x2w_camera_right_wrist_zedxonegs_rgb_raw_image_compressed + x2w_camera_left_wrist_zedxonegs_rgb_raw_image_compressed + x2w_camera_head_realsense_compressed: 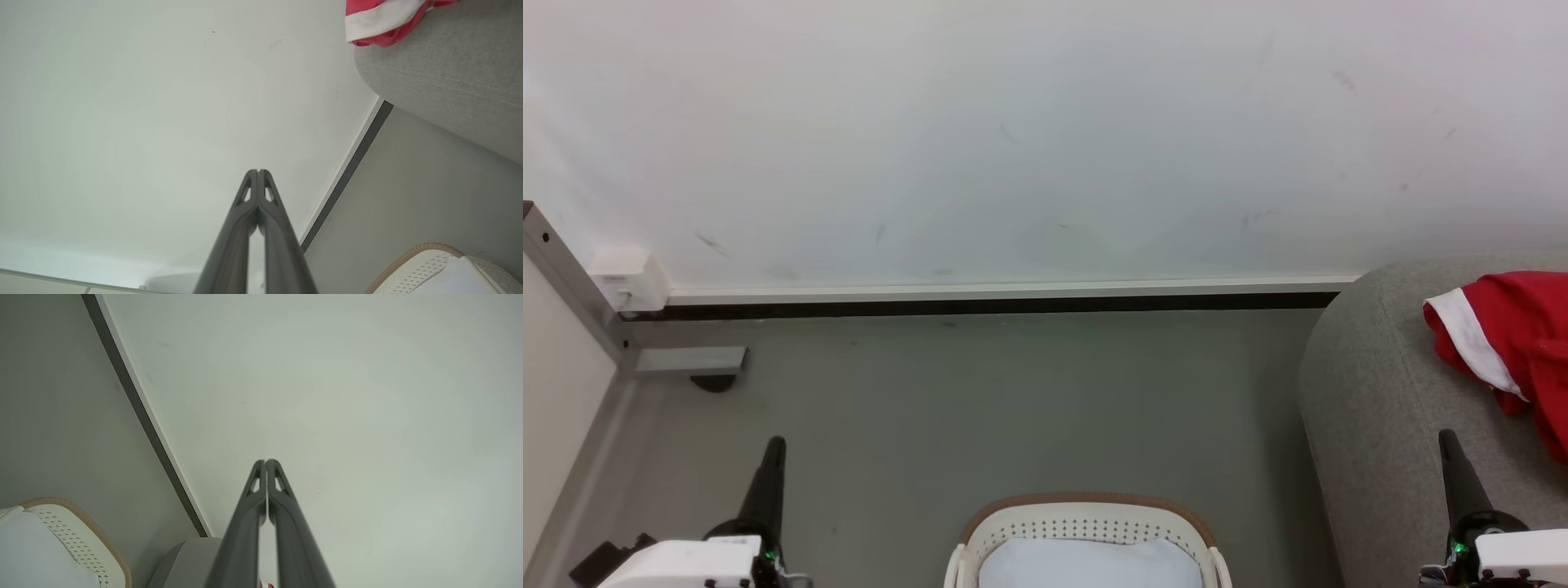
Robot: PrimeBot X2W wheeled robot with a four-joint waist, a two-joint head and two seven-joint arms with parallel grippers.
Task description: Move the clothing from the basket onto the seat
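Note:
A red garment with a white trim band [1507,343] lies on the grey sofa [1388,408] at the right; its edge [384,18] lies short of the sofa's rounded side [445,77]. The cream basket with a brown rim [1086,514] stands on the floor at the bottom centre, holding a plain white cloth [1090,563]. My left gripper [775,443] is at the lower left, shut and empty, fingers pointing at the wall [266,461]. At the lower right, over the sofa's front, my right gripper [1445,435] is shut with nothing in it [258,170].
A white wall with a dark skirting strip [996,306] runs behind the grey floor [980,400]. A metal-framed panel with a foot [686,359] and a white wall box [625,278] stand at the left. The basket rim [88,526] lies midway between my arms.

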